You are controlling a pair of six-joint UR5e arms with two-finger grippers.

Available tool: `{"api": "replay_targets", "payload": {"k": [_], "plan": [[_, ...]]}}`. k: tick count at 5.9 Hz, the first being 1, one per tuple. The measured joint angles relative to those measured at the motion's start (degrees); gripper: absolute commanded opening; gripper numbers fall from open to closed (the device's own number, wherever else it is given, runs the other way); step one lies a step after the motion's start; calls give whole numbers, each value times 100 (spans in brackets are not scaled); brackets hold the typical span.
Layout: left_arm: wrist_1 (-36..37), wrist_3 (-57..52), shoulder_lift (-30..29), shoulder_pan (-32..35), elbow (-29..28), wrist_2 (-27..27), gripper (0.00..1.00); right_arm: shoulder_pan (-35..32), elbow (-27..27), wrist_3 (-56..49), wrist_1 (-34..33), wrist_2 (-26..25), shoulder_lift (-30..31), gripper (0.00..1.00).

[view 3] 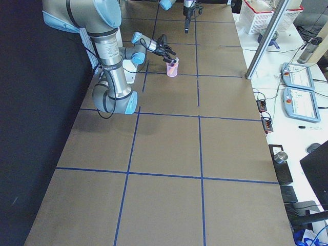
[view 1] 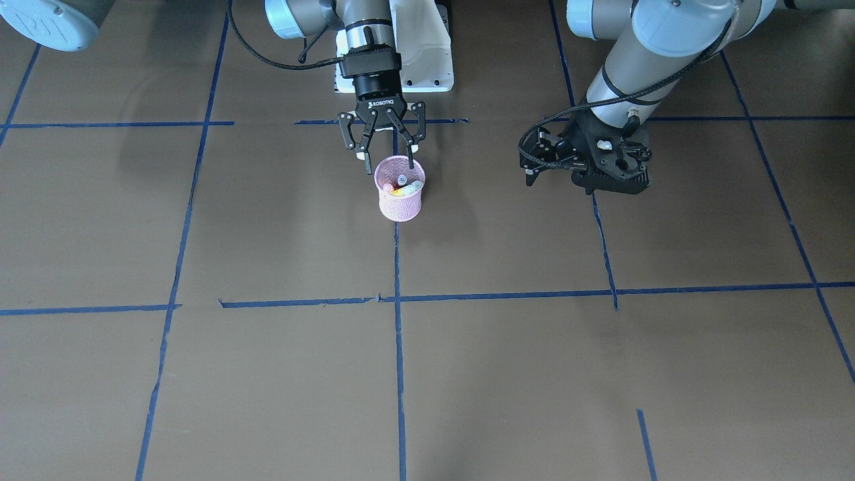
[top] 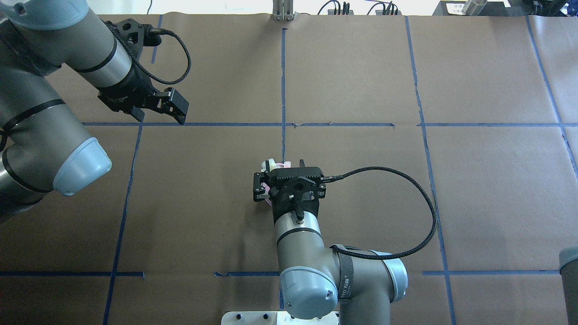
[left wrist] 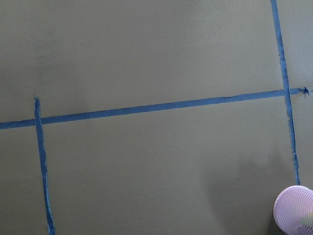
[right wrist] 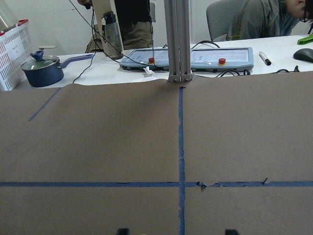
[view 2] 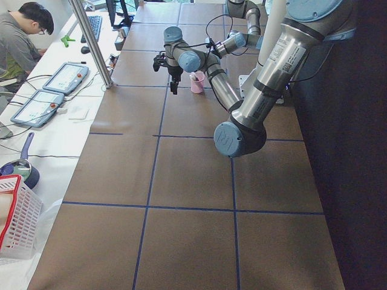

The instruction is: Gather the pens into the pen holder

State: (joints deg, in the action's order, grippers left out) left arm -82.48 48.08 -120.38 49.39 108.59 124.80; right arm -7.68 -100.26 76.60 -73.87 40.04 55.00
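Observation:
The pink mesh pen holder (view 1: 399, 200) stands near the table's middle line, close to the robot. The pens (view 1: 402, 186) stand inside it, pale cap ends up, with orange and green showing between them. My right gripper (view 1: 391, 167) hangs open just above the holder's rim on the robot's side, holding nothing. In the overhead view its wrist covers most of the holder (top: 280, 166). My left gripper (view 1: 532, 159) looks open and empty, well off to the side of the holder; it also shows in the overhead view (top: 179, 110). The holder shows at the left wrist view's lower right corner (left wrist: 293, 208).
Brown paper with blue tape lines (view 1: 397, 334) covers the table. The white base plate (view 1: 427, 60) sits behind the right gripper. A metal post (right wrist: 176, 44), control pendants and seated people are beyond the far edge. A white basket (view 2: 15, 217) stands off the table's end.

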Motion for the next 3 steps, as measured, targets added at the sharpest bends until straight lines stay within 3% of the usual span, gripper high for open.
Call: {"api": "replay_targets", "payload": {"k": [1, 3], "plan": [[0, 0, 3, 0, 2, 0, 100, -104, -77, -10, -31, 338, -69, 100], [0, -3, 2, 0, 8, -7, 100, -592, -561, -4, -681, 1638, -165, 100]]}}
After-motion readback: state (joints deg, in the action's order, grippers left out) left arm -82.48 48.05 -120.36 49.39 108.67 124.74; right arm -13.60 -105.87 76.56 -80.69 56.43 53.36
